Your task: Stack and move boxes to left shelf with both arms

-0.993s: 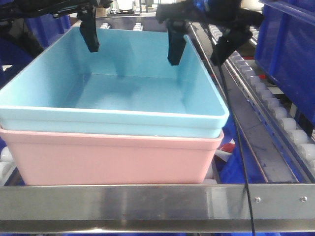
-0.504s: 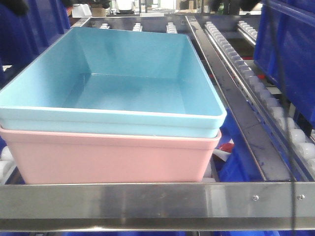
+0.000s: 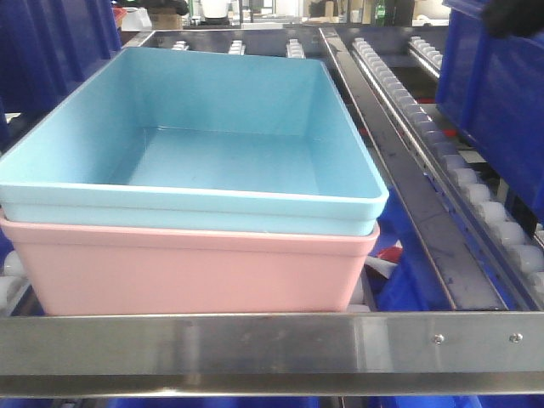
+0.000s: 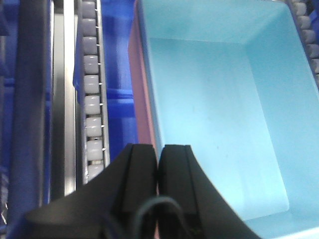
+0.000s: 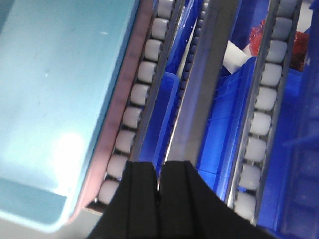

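The light blue bin [image 3: 195,136] is sitting nested inside the pink bin [image 3: 191,268], and the stack is resting on the left shelf [image 3: 272,344] just behind its brushed steel front rail. The front view is showing this stacking plainly, with the pink wall exposed below the blue rim, but only the right gripper's fingertips are appearing in it; a dark blue crate [image 3: 501,93] is standing at the right beside lanes of white rollers [image 3: 476,200].

The left wrist view is looking down into the blue bin's bare interior, with only a thin pink edge peeking out along its left side. Here the left gripper [image 4: 158,164] is hanging above that edge, its jaws pressed together with nothing between them. A roller lane [image 4: 92,99] is running alongside.

The right wrist view is showing the bins' opposite side: the pink rim is lying against a roller lane [image 5: 137,94]. The right gripper [image 5: 159,177] is hovering over the rail next to it, jaws nearly touching and holding nothing. Below the tracks, blue crates [image 5: 224,114] are showing, one with something red [image 5: 299,45] inside.
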You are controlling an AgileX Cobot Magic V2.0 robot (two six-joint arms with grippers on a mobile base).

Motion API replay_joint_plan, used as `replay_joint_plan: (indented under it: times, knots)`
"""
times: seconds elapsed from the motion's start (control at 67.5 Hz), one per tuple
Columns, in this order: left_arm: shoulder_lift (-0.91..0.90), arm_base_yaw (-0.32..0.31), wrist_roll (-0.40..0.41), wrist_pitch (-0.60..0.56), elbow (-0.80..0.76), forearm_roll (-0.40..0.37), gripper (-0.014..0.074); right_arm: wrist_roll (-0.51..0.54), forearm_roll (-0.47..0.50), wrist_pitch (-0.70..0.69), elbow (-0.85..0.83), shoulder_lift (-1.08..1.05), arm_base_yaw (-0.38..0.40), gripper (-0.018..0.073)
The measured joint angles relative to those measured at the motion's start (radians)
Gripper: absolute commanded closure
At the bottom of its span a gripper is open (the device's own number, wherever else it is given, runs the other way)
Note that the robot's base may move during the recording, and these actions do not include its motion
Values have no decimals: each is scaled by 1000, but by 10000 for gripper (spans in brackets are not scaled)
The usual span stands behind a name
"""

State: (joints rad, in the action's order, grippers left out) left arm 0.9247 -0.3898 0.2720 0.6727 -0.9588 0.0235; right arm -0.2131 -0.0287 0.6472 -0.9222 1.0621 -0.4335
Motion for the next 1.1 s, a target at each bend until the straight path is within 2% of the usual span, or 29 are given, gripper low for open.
replay_joint_plan:
  times: [0.237,0.356,0.519,0.771,1.097]
  knots:
    - [-321,0,0,-135,292,9,601,38,0,-127,245,-258,0,492]
    - [-439,0,-5,-141,370,23,601,74,0,-172,339,-367,0,492]
    - [-556,0,-65,-148,433,24,601,108,0,-244,456,-504,0,492]
    - [-596,0,-87,-167,453,26,601,115,0,-340,521,-560,0,492]
    - [-596,0,-87,-167,453,26,601,115,0,-346,521,-560,0,492]
